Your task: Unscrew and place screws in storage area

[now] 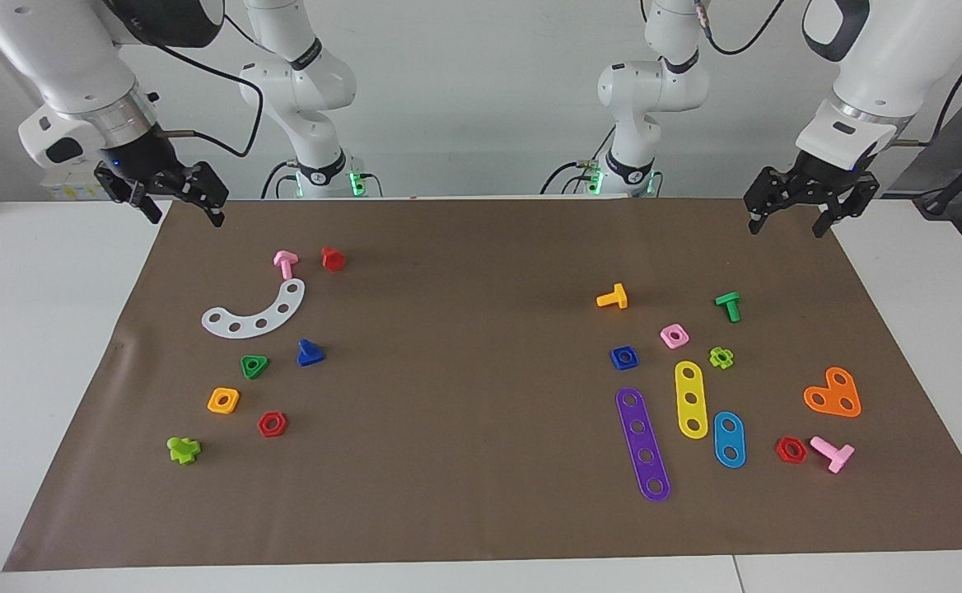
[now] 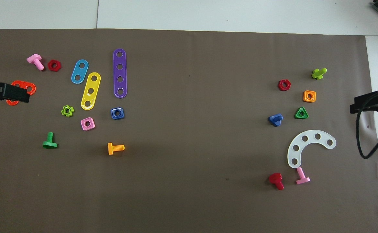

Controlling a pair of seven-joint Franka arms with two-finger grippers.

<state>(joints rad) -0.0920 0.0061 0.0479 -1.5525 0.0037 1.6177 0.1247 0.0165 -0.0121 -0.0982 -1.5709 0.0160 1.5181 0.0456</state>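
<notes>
The dark-blue triangular-head screw was lying loose on the brown paper mat, at the right arm's end of the table. From the screw, the green triangular nut sat at about 9 o'clock in the facing view, the white curved five-hole strip at roughly 11, and the orange square nut down around 8. So it sat in the storage patch beside those three, touching none of them. A red hex nut was at 7 o'clock from the screw, with a lime-green bolt further out the same way.

Right gripper hung up in the air over the mat's corner closest to its own base, fingers spread apart, nothing in them. Left gripper was much the same over the other robot-side corner, jaws apart and empty.

Over at the left arm's end were the purple strip, yellow strip and blue strip side by side, with the blue square nut at 12 o'clock from the purple one. The orange heart-shaped plate lay toward the mat's edge.
</notes>
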